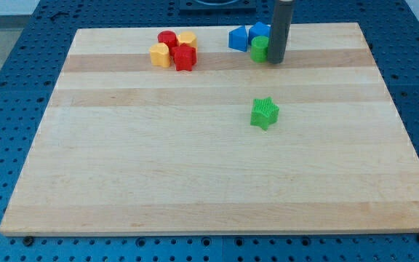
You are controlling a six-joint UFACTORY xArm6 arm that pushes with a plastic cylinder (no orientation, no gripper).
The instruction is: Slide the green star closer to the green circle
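A wooden board (209, 182) is lying on a blue pegboard table. The arm's dark rod is standing near the view's top, my tip (276, 61) resting just beside the green circle (258, 49), touching or nearly so; there are no fingers to open or close. The green star (265, 113) is sitting alone near the board's middle, well apart from the circle. Two blue blocks (238, 38) are crowding the circle; red and yellow blocks (174, 49) are clustering further left. Moving off carelessly, the tip is likely to knock the circle away, or later push the star off-line.
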